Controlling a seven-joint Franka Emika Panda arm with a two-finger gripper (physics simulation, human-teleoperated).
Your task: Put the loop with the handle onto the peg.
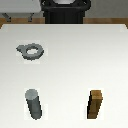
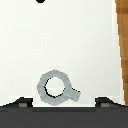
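The loop with the handle (image 1: 30, 51) is a flat grey-green ring lying on the white table (image 1: 75, 60), toward the exterior view's left, its stubby tab pointing to that left. In the wrist view the loop (image 2: 56, 88) lies flat, close to my gripper (image 2: 64, 103) and roughly between its lines of reach. Two dark fingertips (image 2: 22, 103) show far apart, so the gripper is open and holds nothing. The peg (image 1: 34, 104), a short dark grey cylinder with a lighter top, stands upright near the front on the exterior view's left. The gripper does not appear in the exterior view.
A brown wooden block (image 1: 96, 105) stands upright near the front on the exterior view's right. The robot's dark base (image 1: 65, 11) sits behind the table's far edge. A brown floor strip (image 2: 123, 40) marks a table edge in the wrist view.
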